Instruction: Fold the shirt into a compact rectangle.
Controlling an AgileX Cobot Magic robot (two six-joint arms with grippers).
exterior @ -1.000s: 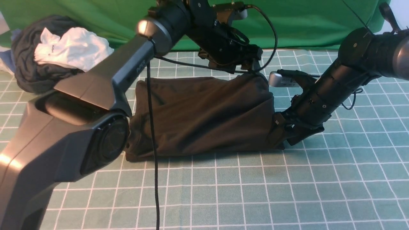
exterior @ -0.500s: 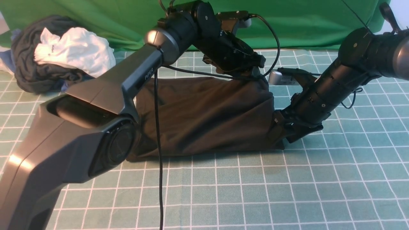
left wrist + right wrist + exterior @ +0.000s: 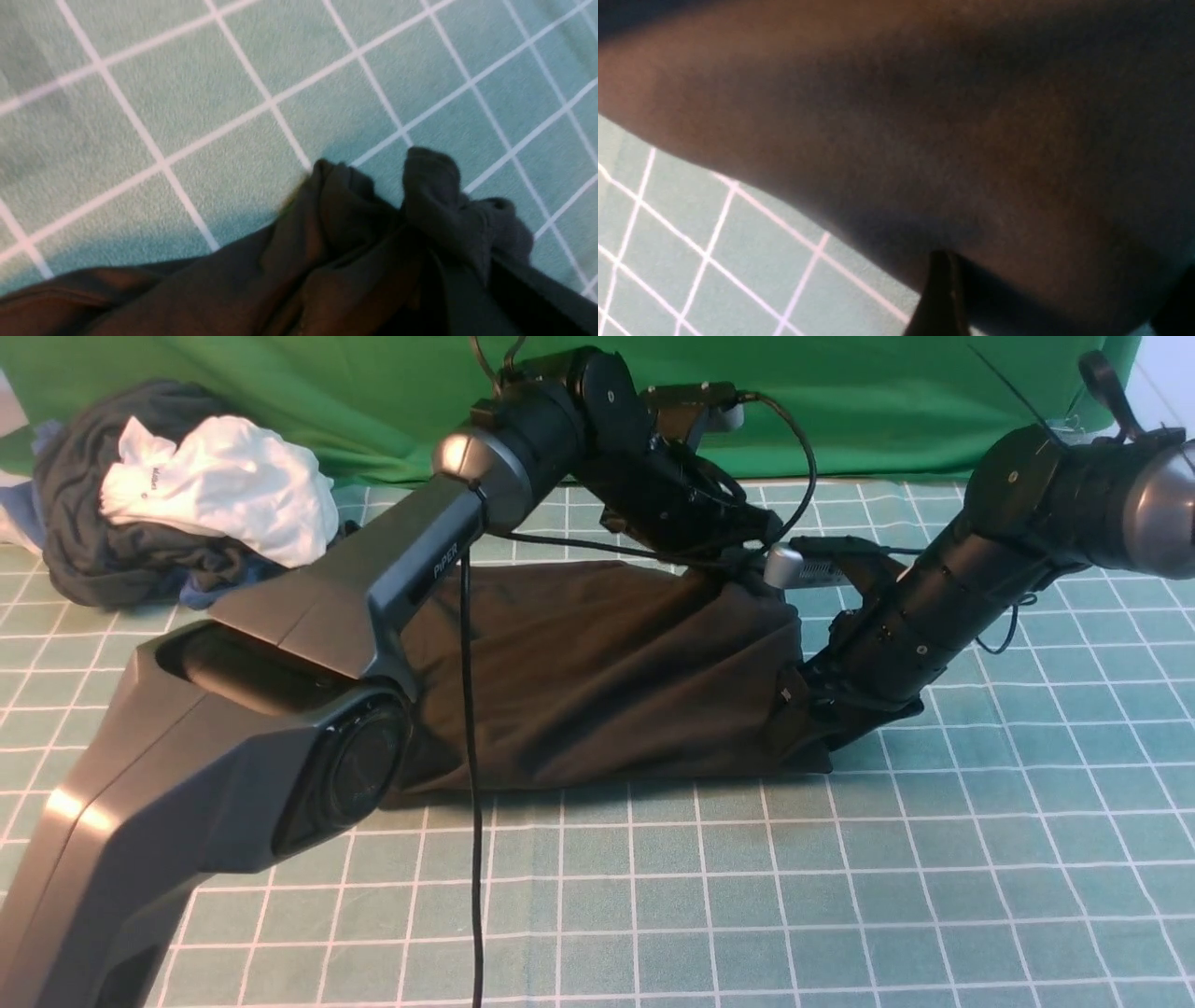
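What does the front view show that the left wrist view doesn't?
Front only: the left arm, the right arm, the clothes pile with a white shirt on it, and the green backdrop. Left wrist only: a close-up of the bunched corner of the dark shirt. Both: the dark shirt and the grid mat.

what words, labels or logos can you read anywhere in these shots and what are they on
"PiPER": on the grey link of the left arm, front view.
Small dark print on the white shirt: too small to read.
dark shirt: no lettering or logo shows in any view.
Both wrist views: no text at all.
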